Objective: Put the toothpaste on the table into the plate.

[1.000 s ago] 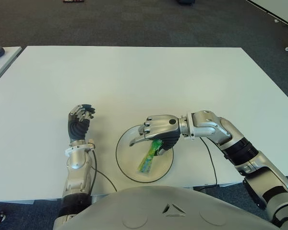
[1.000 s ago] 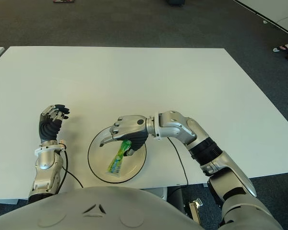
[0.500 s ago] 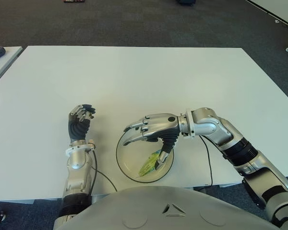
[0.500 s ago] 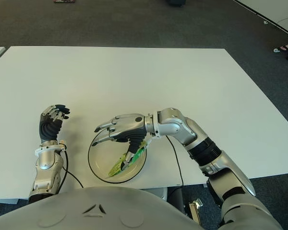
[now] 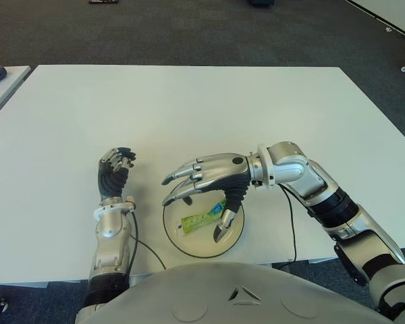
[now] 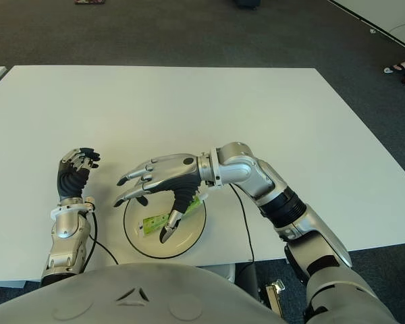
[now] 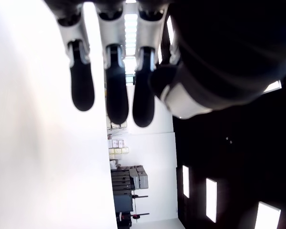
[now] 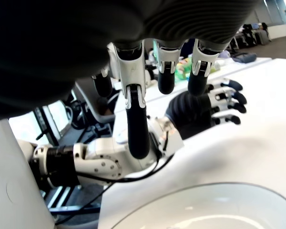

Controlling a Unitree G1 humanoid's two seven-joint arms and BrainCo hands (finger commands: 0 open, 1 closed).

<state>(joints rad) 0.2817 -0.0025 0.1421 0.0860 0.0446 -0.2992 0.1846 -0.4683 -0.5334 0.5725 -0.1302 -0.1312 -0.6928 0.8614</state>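
**Toothpaste lying in the plate beneath an opened right hand**

Where the white table (image 5: 189,108) meets its near edge, a round plate (image 5: 179,241) is seen, and the green toothpaste (image 5: 201,220) is shown lying flat inside it, roughly crosswise, with its white cap end turned toward the robot's right. The right hand (image 5: 206,185) is held above the plate with its fingers (image 5: 182,172) spread wide and extended leftward; nothing is gripped, and the thumb tip (image 5: 223,231) is pointed down over the plate just beside the tube. The left hand (image 5: 113,174) is shown upright to the left of the plate, apart from it, with its fingers curled and nothing held in them
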